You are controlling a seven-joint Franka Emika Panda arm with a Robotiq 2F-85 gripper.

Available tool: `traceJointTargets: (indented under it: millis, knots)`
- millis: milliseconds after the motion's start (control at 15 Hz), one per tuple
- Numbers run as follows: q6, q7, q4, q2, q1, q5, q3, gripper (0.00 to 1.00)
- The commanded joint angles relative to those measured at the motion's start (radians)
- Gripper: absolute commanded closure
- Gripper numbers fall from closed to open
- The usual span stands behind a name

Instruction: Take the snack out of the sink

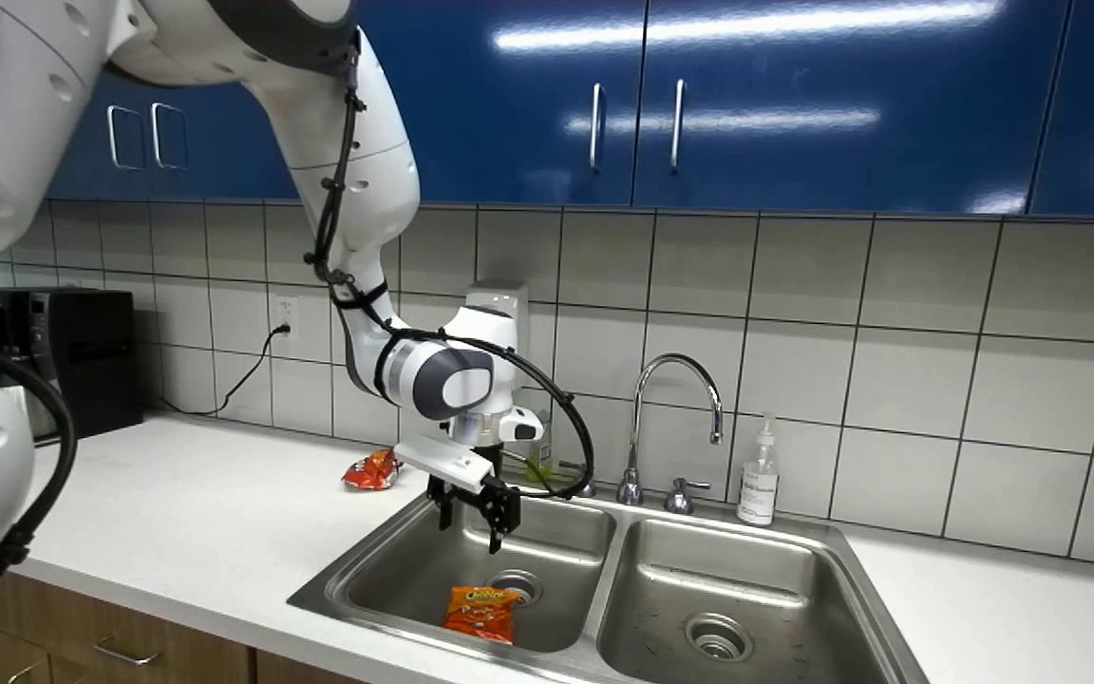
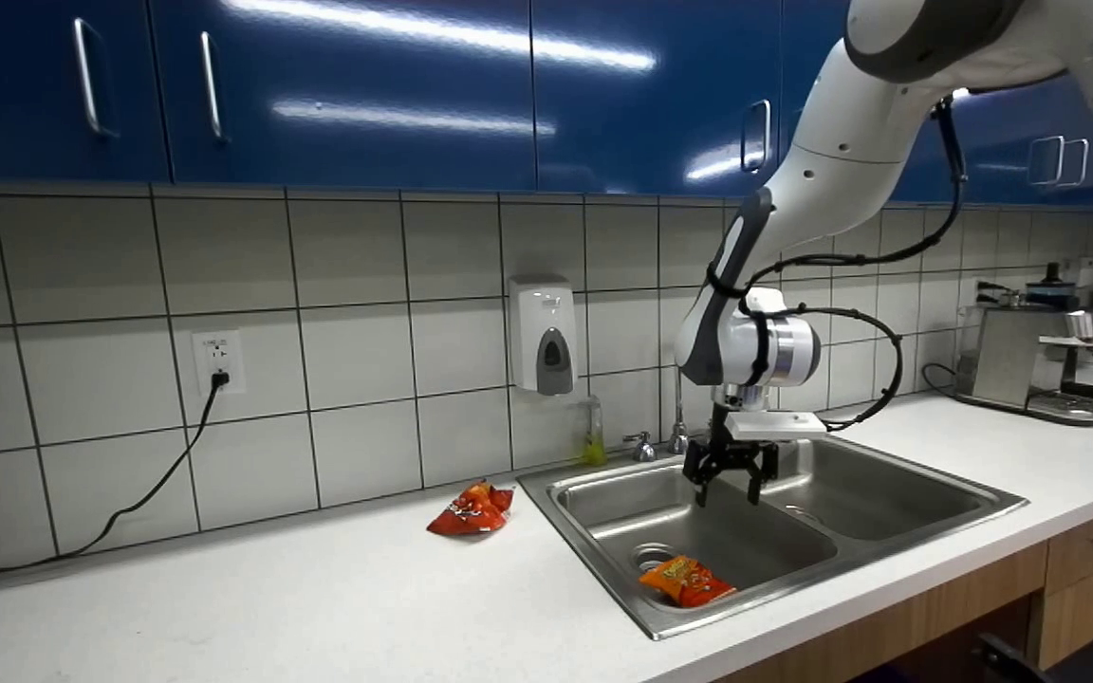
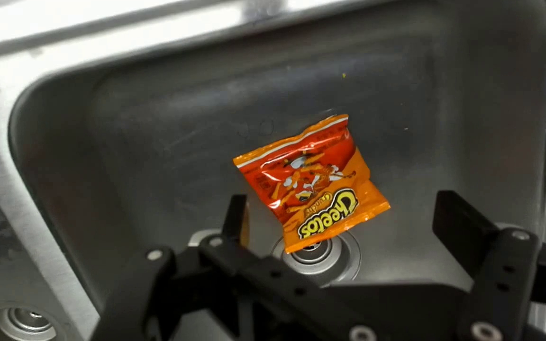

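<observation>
The snack is an orange-yellow and red crinkly packet (image 3: 313, 184), lying flat in one basin of the steel sink (image 1: 607, 570). It partly covers the drain in the wrist view, and shows in both exterior views (image 1: 482, 616) (image 2: 687, 581). My gripper (image 3: 341, 202) is open and empty, its fingers wide apart. It hangs above the same basin, over its rear part, higher than the packet and apart from it, as both exterior views (image 1: 470, 532) (image 2: 728, 497) show. In the wrist view the packet lies between and ahead of the fingertips, closer to the left finger.
A smaller red packet (image 2: 473, 509) lies on the counter beside the sink. The chrome faucet (image 1: 640, 418) and its handles stand behind the basins. A clear pump bottle (image 1: 758, 483) stands at the back rim. Blue cabinets (image 1: 509, 104) hang above. A wall soap dispenser (image 2: 544, 332) is behind.
</observation>
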Motion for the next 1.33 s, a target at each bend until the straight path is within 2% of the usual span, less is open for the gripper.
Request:
traceJointTargets:
  millis: [0, 533, 1267]
  knots:
    - [0.01, 0.081, 0.127, 0.118, -0.041, -0.059, 0.028, 0.0]
    - [0.023, 0.174, 0.275, 0.309, -0.035, -0.143, 0.011, 0.0]
    - [0.129, 0.251, 0.318, 0.426, 0.014, -0.168, 0.006, 0.0]
